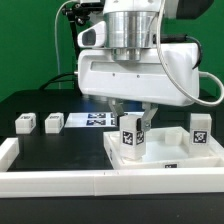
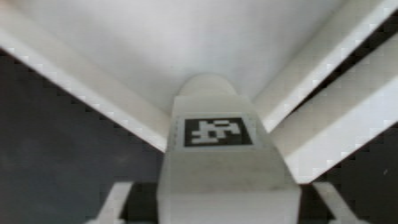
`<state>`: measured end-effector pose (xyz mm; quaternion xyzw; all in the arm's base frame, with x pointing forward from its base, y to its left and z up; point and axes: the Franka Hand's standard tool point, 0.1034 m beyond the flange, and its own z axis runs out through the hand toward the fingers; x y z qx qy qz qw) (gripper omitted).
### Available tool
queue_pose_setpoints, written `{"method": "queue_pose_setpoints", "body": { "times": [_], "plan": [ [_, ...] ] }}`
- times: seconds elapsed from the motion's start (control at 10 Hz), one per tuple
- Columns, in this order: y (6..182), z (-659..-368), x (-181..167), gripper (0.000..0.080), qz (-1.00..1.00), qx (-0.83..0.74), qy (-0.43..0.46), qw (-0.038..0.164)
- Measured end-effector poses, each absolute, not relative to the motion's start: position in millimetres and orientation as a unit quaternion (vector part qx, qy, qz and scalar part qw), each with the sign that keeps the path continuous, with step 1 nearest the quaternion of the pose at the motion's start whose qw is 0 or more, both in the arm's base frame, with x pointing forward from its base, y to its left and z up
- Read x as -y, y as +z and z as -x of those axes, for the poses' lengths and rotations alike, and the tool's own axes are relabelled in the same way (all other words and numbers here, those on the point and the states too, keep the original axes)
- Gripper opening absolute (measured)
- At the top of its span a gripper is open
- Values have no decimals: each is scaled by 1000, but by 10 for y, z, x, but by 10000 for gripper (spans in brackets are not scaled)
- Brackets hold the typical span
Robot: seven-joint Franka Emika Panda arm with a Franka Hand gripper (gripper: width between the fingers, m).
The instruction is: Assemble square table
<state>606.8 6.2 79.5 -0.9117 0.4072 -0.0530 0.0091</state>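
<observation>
Now grips a white tagged leg [image 1: 130, 137] upright in the gripper [image 1: 134, 122], jaws clenched on its sides, at the corner of the tray-like square tabletop [image 1: 172, 150] on the exterior view's left. Shares that tray with a second leg [image 1: 198, 128] at the right. Leaves a third leg [image 1: 24, 122] and a fourth leg [image 1: 52, 123] on the black table [image 1: 40, 145], close together, beside the marker board [image 1: 92, 120], behind the long border rail [image 1: 50, 183].

White tagged leg [image 1: 130, 137] stands upright on tray-like tabletop [image 1: 172, 152]
</observation>
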Motion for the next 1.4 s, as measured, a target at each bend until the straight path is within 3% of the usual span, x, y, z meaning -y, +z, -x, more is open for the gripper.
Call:
{"method": "queue_pose_setpoints", "body": {
  "times": [0.4, 0.7, 0.8, 0.9, 1.0, 1.4],
  "plan": [
    [795, -6063, -93, 292, 826, -562, -47, 23],
    [794, -6064, -91, 302, 828, -558, -47, 24],
    [794, -6063, -79, 533, 838, -543, -47, 23],
    [793, -6063, -81, 533, 860, -508, -48, 21],
    [793, -6064, -94, 626, 883, -466, -49, 19],
    [797, -6075, -93, 648, 940, -337, -55, 13]
  ]
}}
